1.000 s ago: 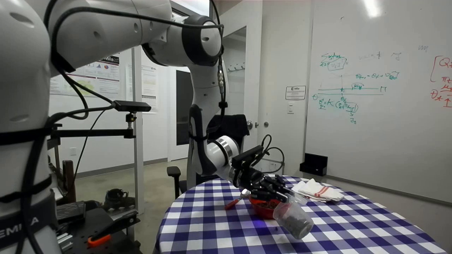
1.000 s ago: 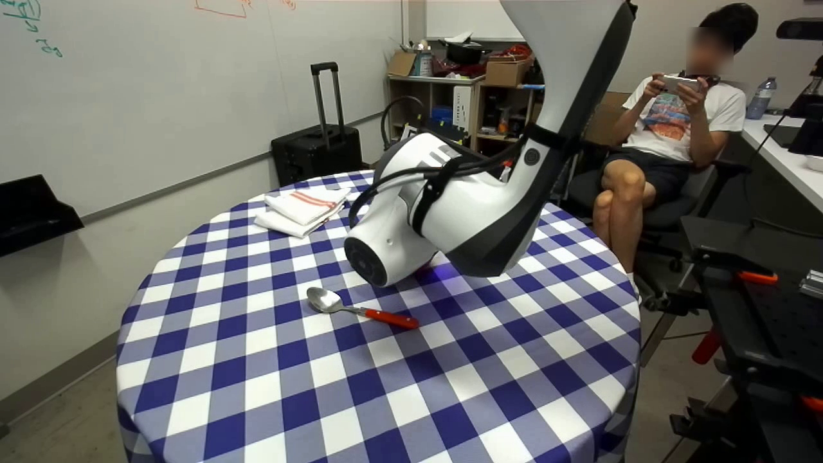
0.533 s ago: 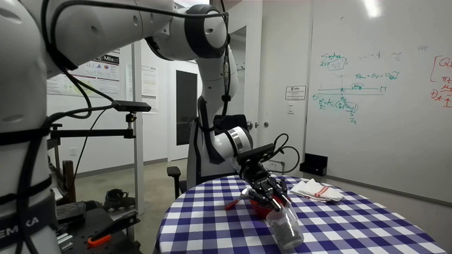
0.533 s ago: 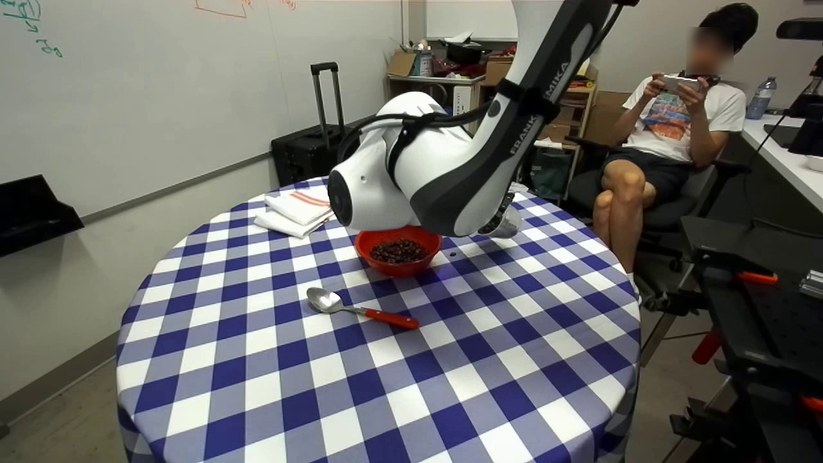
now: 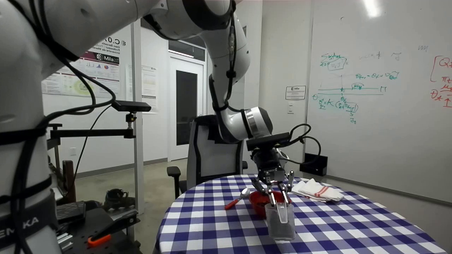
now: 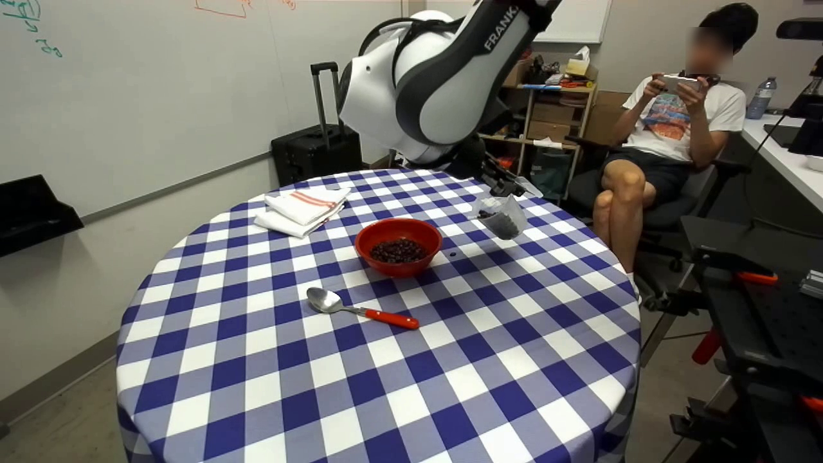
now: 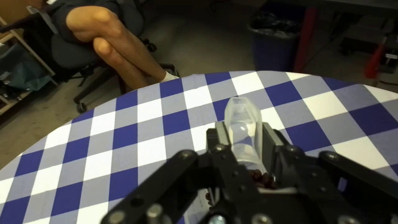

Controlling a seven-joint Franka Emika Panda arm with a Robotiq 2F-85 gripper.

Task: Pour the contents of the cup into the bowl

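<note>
In an exterior view the cup (image 6: 503, 223) is right of centre, mid-height, tilted: mouth toward upper left of the frame, base toward lower right. Looks off the counter (image 6: 411, 399); how high, can't tell. Dark beans (image 7: 262, 179) inside, also showing low in the wrist view.

My jaws are drawn in to a narrow gap, pinching the cup's handle (image 7: 244, 133), which pokes past their ends a bit right of centre in the wrist view. Cup body mostly hidden there.

Handling, my guess: thin plastic, light, some give, smooth enough to pivot in the pinch. Most weight is probably loose beans that will shift as it tips. Best hold is the handle's sides, where I am; clamping the wall could bow it. Firm pinch, slow roll.

The bowl (image 6: 398, 270) is near frame centre, left of the cup and apart from it, beans in it too. So I read the pour as finished. I'd want the cup upright before setting it down, else spill. Dark speck (image 6: 452, 254) just right of the bowl could be a stray bean.

Further out: spoon (image 6: 373, 314) below the bowl in frame, folded cloths (image 6: 299, 218) up and left of it, someone (image 6: 672, 116) seated upper right.
</note>
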